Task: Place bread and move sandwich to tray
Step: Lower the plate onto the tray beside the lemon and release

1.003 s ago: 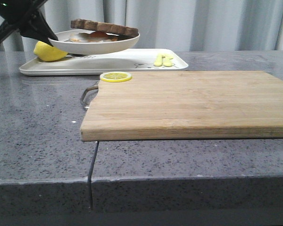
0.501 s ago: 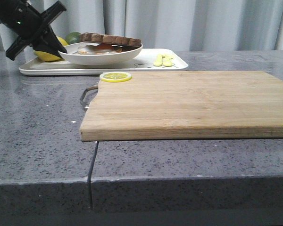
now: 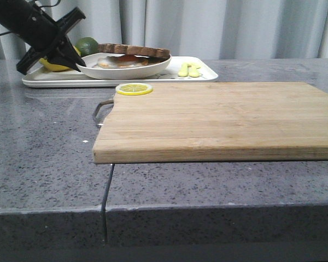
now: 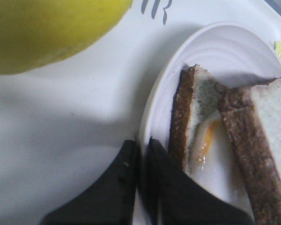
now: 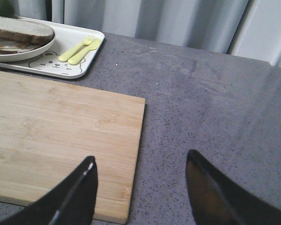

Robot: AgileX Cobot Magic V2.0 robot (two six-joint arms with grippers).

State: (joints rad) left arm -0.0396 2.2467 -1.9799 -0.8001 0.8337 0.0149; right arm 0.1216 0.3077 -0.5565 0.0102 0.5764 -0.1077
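Two slices make up the sandwich (image 3: 132,53), egg between them, and it sits on its white plate (image 3: 124,69), which now rests low on the tray (image 3: 169,76). A second ago we carried that plate clearly above the tray, and half a second ago lower; now its base looks down on the tray surface (we cannot see the contact line itself). We judge the move almost complete, with only the release left.

Our left gripper (image 4: 141,147) is nearly shut, its fingers pinching the plate rim, one tip on either side. A lemon (image 3: 56,64) and a lime (image 3: 87,45) lie just beside it on the tray, so we should back away with care.

Our right gripper (image 5: 140,176) hangs partly open and holds nothing, over the edge of the cutting board (image 3: 218,120).
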